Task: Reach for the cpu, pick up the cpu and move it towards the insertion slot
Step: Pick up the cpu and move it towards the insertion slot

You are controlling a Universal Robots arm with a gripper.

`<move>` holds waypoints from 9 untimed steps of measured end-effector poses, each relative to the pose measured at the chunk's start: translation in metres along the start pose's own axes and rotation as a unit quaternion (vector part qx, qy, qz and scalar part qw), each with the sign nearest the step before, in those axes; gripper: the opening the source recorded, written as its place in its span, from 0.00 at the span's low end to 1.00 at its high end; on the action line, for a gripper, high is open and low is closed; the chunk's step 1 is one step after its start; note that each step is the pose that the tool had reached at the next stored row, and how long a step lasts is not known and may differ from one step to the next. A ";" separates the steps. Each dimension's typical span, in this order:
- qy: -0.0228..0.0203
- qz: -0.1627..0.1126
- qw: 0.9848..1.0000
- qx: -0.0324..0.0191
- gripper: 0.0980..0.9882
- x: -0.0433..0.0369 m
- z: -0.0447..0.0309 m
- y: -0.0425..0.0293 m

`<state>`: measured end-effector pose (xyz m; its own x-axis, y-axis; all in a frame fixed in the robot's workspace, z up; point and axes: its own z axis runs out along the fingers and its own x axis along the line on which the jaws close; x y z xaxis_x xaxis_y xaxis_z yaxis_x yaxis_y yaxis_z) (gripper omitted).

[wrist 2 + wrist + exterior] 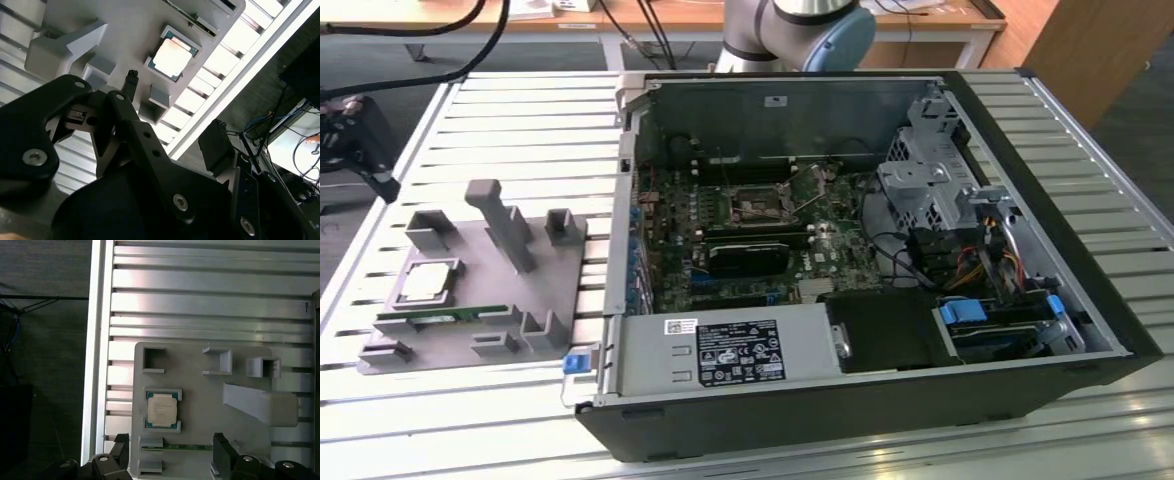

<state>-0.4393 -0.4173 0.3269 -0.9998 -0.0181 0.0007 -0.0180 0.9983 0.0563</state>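
The cpu [427,281], a silver square chip, lies flat in a recess of the grey tray [467,250] on the exterior view's left. In the first wrist view the cpu [161,410] is just ahead of my gripper [170,444], which hangs above the tray, open, its fingers wide apart and holding nothing. In the second wrist view one black fingertip [131,79] shows short of the cpu [172,54]. The insertion slot [758,205] is the square socket with a metal frame on the motherboard inside the open computer case.
A green memory stick [438,318] lies in the tray next to the cpu, between my fingers in the first wrist view. Tall grey posts [500,225] rise from the tray. The case wall [630,200] stands between tray and socket. The table edge [95,340] is close.
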 end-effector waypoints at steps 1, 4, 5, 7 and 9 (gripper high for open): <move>0.000 0.000 1.000 0.000 0.74 0.0001 0.0017 -0.0016; 0.000 0.000 1.000 0.000 0.74 0.0004 0.0072 -0.0036; 0.000 0.000 1.000 0.000 0.74 0.0005 0.0090 -0.0037; 0.000 0.000 1.000 0.000 0.74 0.0008 0.0125 -0.0039; 0.000 0.000 1.000 0.000 0.74 0.0012 0.0161 -0.0041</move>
<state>-0.4404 -0.4206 0.3107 -0.9998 -0.0184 0.0008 -0.0183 0.9983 0.0562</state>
